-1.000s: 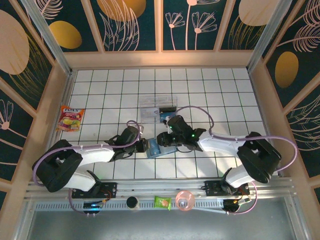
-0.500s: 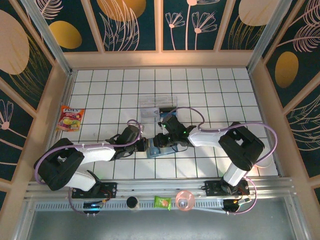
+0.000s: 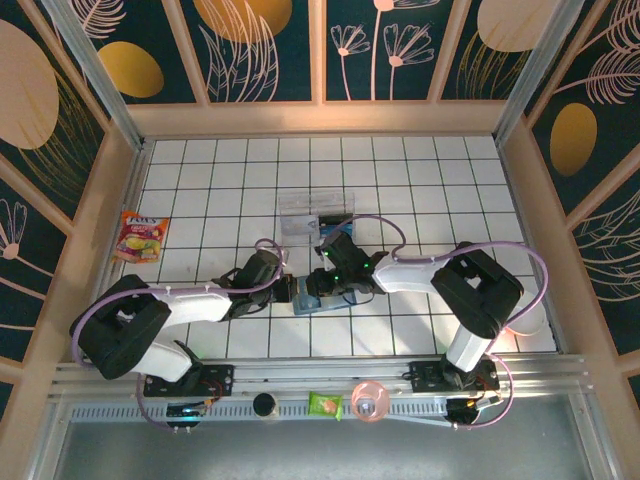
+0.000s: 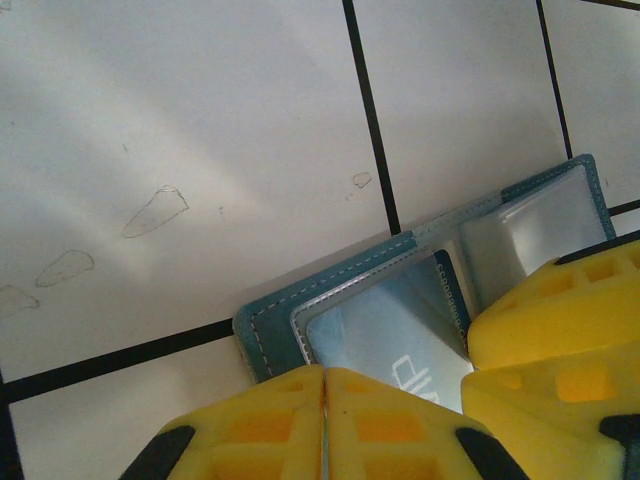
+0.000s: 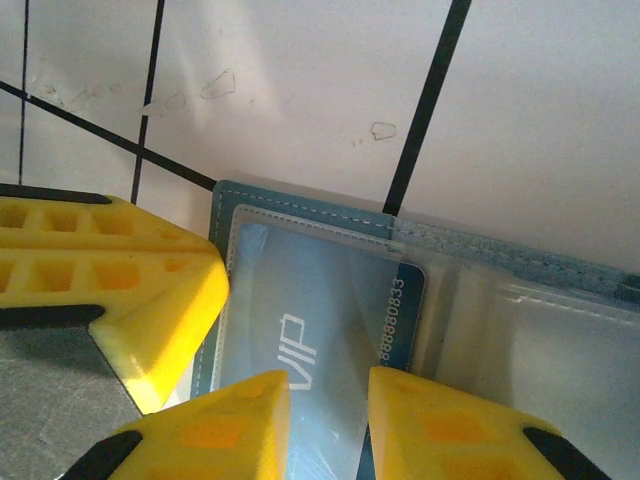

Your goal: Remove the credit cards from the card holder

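Teal card holder (image 5: 300, 205); light blue credit card (image 5: 320, 320); white table (image 5: 300, 80), black grid.

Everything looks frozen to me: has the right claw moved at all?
Yes. The right gripper came down closer to the table and turned a little.

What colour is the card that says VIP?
The credit card is pale blue, clearest in the right wrist view.
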### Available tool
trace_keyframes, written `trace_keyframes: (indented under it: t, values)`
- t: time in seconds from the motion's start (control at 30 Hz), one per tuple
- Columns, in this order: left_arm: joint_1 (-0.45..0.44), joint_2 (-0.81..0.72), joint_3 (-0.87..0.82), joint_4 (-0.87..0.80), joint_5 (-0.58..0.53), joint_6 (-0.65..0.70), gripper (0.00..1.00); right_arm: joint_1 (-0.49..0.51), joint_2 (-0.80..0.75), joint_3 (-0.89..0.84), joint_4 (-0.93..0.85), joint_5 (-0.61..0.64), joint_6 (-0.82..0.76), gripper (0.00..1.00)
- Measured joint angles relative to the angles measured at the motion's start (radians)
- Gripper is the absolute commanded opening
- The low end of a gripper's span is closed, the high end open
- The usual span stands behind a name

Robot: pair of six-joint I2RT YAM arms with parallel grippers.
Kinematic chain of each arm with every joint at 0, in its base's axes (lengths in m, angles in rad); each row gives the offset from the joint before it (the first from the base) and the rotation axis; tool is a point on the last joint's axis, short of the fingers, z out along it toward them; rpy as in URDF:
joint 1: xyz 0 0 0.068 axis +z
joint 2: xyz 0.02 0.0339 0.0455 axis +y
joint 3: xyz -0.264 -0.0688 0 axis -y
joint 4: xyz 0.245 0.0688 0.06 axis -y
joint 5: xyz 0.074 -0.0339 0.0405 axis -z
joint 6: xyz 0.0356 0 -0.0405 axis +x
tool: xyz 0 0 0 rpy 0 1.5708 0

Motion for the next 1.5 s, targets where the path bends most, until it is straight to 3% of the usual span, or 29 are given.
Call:
trace_keyframes:
  t: [0.43,0.83,0.93,1.07,1.3,1.5]
  values:
    - [0.005,0.007,0.0,0.02,0.008,0.0,0.07,0.066,-0.013,0.021,-0.063,0.183,0.026,0.28]
    - [0.007,-0.017,0.0,0.011,0.011,0.013,0.11,0.069,-0.079,0.02,-0.107,0.245,0.022,0.32]
    - [0.009,-0.08,0.002,-0.006,0.009,0.02,0.12,0.062,-0.14,0.02,-0.106,0.238,0.011,0.32]
    - [0.011,-0.111,0.029,0.001,0.034,0.027,0.05,0.012,-0.196,0.008,-0.084,0.187,-0.003,0.3]
    - [-0.016,-0.004,0.035,0.05,0.088,0.01,0.0,-0.026,-0.189,-0.006,-0.077,0.109,-0.004,0.3]
    - [-0.029,0.046,0.041,0.015,0.045,0.006,0.0,-0.026,-0.147,-0.006,-0.066,0.057,-0.003,0.3]
